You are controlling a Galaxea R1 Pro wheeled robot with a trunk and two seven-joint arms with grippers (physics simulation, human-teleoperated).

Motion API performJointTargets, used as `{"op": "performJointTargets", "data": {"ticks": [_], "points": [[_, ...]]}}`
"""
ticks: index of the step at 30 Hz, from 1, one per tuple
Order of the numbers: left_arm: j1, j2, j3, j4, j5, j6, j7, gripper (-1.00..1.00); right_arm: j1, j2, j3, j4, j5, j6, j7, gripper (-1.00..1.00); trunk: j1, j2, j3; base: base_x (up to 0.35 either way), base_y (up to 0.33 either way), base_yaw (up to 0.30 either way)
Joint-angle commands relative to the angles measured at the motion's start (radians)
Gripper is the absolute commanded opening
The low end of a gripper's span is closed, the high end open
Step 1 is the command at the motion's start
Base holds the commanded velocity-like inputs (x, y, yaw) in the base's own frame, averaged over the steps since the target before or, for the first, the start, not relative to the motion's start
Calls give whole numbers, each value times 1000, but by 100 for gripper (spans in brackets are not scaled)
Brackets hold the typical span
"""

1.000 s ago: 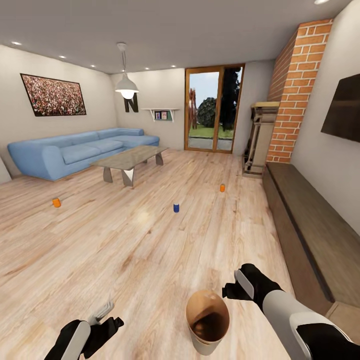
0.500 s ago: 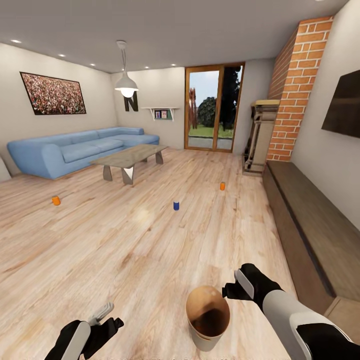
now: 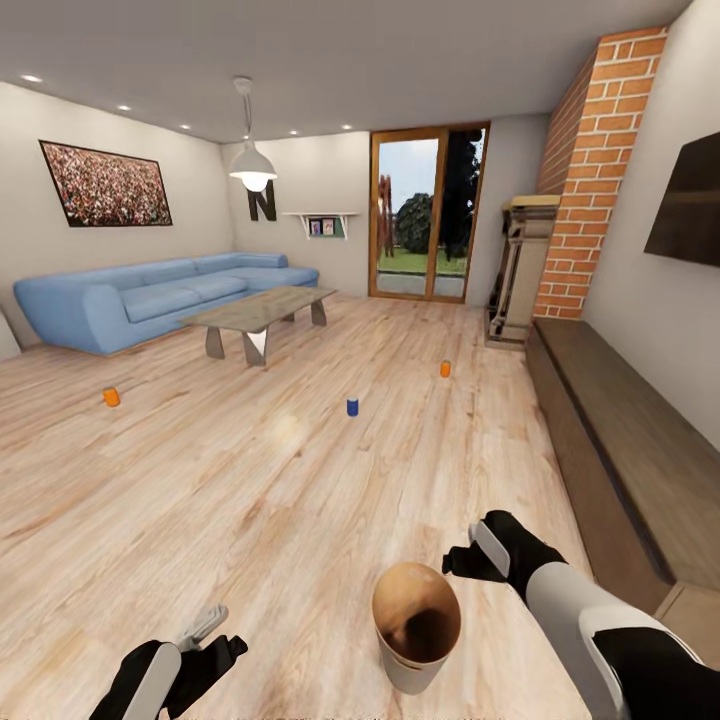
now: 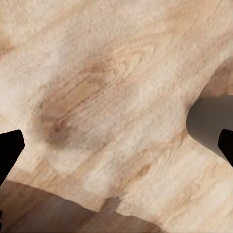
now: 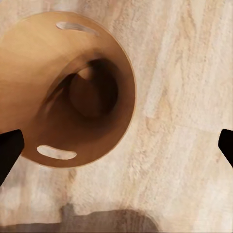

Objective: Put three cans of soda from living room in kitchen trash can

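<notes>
Three soda cans stand apart on the living room's wood floor: an orange can (image 3: 111, 397) at the left, a dark blue can (image 3: 352, 406) in the middle and a second orange can (image 3: 445, 369) farther right. Close in front of me, between my arms, is the trash can (image 3: 416, 625), grey outside and copper-brown inside (image 5: 73, 92), with nothing showing in it. My right gripper (image 3: 468, 556) hovers open just beyond its rim, its fingertips (image 5: 9, 148) spread wide. My left gripper (image 3: 212, 635) hangs open low over bare floor, with the pail's grey side (image 4: 208, 124) beside one finger.
A light-blue corner sofa (image 3: 150, 300) and a grey low table (image 3: 258, 315) stand at the far left. A long dark wooden ledge (image 3: 620, 450) runs along the right wall below the brick fireplace (image 3: 590, 180). Glass doors (image 3: 425, 215) are at the back.
The whole view has shifted a little, so the cans sit slightly higher in the picture. My right gripper has edged away from me over the pail's rim. The left gripper has kept its place.
</notes>
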Motion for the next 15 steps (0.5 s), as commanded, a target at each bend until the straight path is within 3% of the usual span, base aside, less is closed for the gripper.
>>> {"op": "performJointTargets", "data": {"ticks": [1,6,12,15], "points": [[0,0,0,0,0,0,0,100,-6,0,0,1,-23,0,0,100,4,-7,-3,0,0,0],[0,0,0,0,0,0,0,100,-14,1,1,3,-60,-1,-1,100,23,-42,-19,0,0,0],[0,0,0,0,0,0,-1,100,-15,2,1,4,-65,-2,-3,100,46,-84,-38,0,0,0],[8,2,6,-59,5,7,-6,100,-16,1,1,5,-64,-2,-5,100,58,-105,-47,0,0,0]]}}
